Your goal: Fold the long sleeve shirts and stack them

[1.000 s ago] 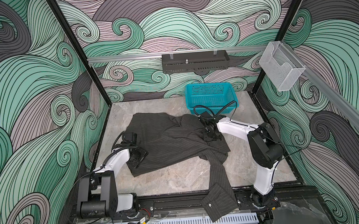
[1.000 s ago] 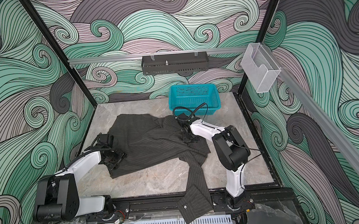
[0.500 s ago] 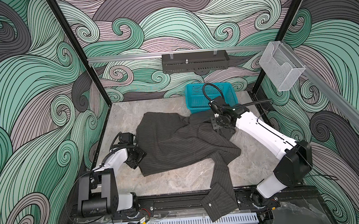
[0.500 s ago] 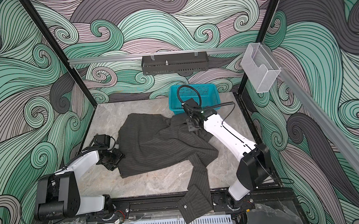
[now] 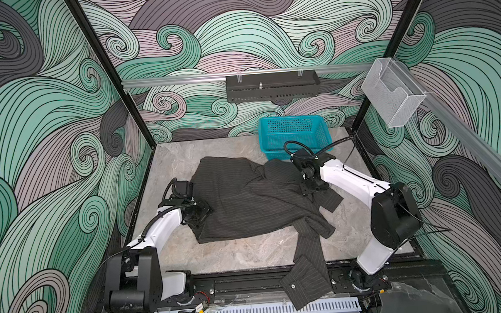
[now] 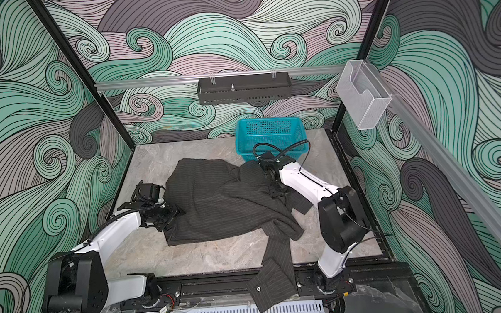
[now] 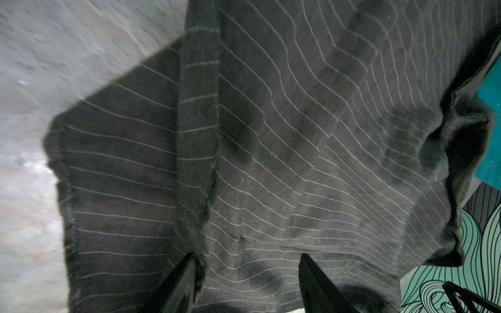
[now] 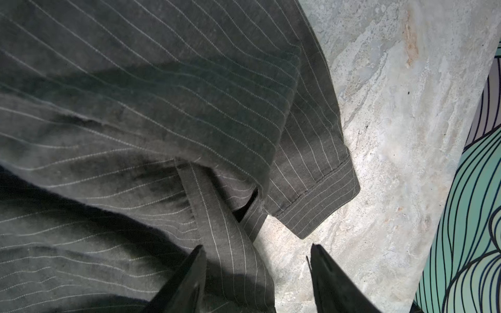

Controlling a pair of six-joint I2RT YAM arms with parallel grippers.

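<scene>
"Where is the shirt (image 5: 246, 200) lying?"

"It's sprawling crumpled mid-worktop (image 5: 235, 253), one sleeve (image 5: 308, 269) trailing over the front edge."

"And the grippers?"

"The left gripper (image 7: 246, 256) and right gripper (image 8: 256, 248) are hovering open, gripping nothing. They're flattening it, I'd judge; next needs pinching that sleeve and drawing it inward."

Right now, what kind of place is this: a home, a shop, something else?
Probably a robot test cell, not a home: left arm and right arm bolted to a rail, a marble-look table boxed in by wave-patterned walls, holding a striped shirt and a teal basket.
</scene>
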